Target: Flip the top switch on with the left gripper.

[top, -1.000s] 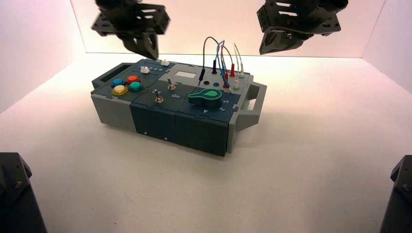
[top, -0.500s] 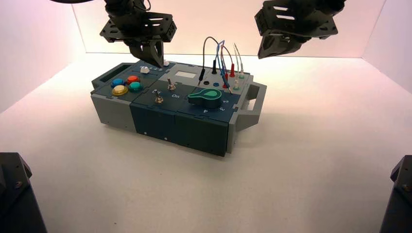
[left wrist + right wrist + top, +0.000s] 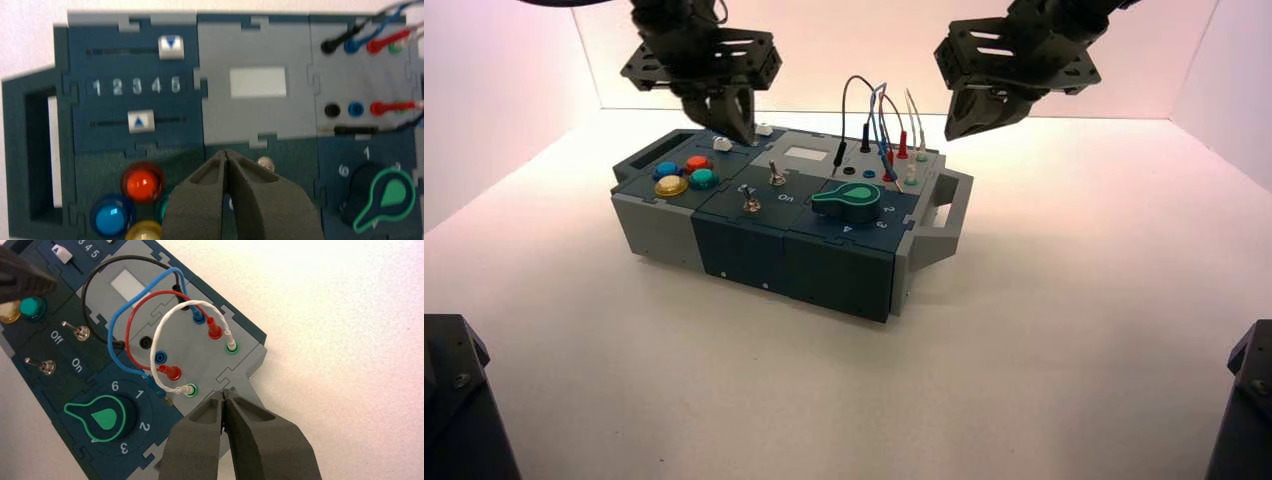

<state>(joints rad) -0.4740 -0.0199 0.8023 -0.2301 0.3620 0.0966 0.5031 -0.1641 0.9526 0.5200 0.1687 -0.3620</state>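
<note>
In the high view, the left gripper (image 3: 736,128), a black slotted-plate body with two tapering fingers, has dropped from above the rear wall a second ago to hang just over the far left part of the grey and dark-blue control box (image 3: 724,230), its tips near the two white slider caps (image 3: 722,144); over the last half second it has barely shifted. The matching right gripper (image 3: 964,125) has drifted slightly left and lower and hovers to the right of the loop of coloured wires (image 3: 879,120). The top switch (image 3: 776,174), a small metal toggle in the middle of the box, stands untouched in front of the left fingertips. In the left wrist view the fingers (image 3: 200,200) are pressed together to a point, with nothing between them, and the toggle's silver tip (image 3: 265,163) shows just beside them. In the right wrist view the right fingers (image 3: 260,440) are likewise closed on nothing over the box's grey edge; both toggles lean toward the "Off" label. The descent seems done, so I judge a short move toward the toggle comes next, then a push toward "On".
</note>
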